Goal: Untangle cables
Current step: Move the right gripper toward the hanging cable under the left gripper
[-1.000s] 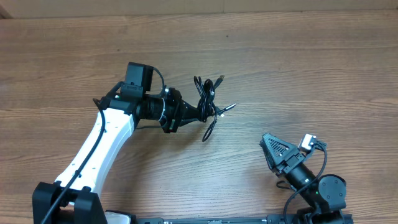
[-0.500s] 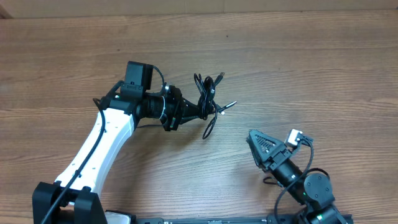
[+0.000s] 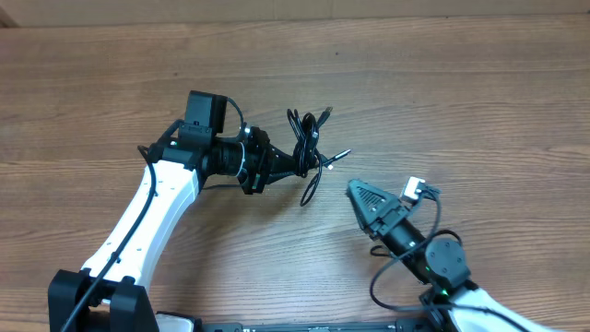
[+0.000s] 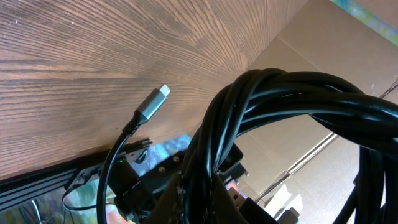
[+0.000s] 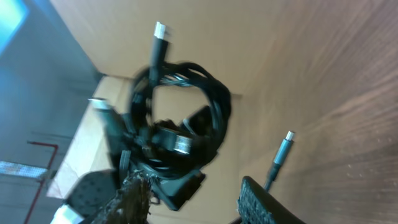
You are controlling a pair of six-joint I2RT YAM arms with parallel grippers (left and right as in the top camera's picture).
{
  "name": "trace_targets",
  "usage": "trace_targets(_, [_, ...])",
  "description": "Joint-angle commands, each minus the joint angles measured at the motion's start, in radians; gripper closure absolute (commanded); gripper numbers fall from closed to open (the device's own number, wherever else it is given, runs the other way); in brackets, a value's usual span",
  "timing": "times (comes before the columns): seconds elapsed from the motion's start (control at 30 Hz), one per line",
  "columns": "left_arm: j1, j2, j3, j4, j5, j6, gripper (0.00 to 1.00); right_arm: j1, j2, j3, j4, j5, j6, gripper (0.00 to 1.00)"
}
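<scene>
The cables [image 3: 311, 140] are a tangled bundle of thin black cords held above the wooden table, with one silvery plug tip [image 3: 345, 155] sticking out to the right. My left gripper [image 3: 299, 164] is shut on the bundle from its left side. In the left wrist view the cables [image 4: 280, 93] loop thickly out of my left gripper [image 4: 196, 202], and a silver-tipped plug [image 4: 155, 102] hangs free. My right gripper [image 3: 358, 194] is open and empty, just right of and below the bundle. In the right wrist view the cables [image 5: 221, 99] lie ahead of my right gripper [image 5: 198, 202], apart from it.
The wooden table [image 3: 461, 101] stretches all round the bundle. A loose cable loop [image 3: 309, 195] trails toward the front, close to my right gripper. A silver-tipped plug [image 5: 283, 149] lies near the right finger [image 5: 261, 202]. Thick robot wires loop behind the right wrist [image 3: 406, 267].
My right arm has moved left and away from the front edge, toward the bundle. The left arm and the cables have stayed still.
</scene>
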State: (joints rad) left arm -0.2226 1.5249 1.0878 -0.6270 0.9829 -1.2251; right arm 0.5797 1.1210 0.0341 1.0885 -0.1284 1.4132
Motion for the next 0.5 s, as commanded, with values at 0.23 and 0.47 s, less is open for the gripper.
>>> trace_targets(0.23, [0.01, -0.015, 0.021, 0.004, 0.002, 0.012, 0.96, 0.018, 0.237, 0.158, 0.125, -0.093, -0.008, 0.63])
trace_targets(0.47, [0.087, -0.015, 0.021, -0.012, 0.006, 0.017, 0.96, 0.018, 0.237, 0.158, 0.171, -0.097, -0.025, 0.63])
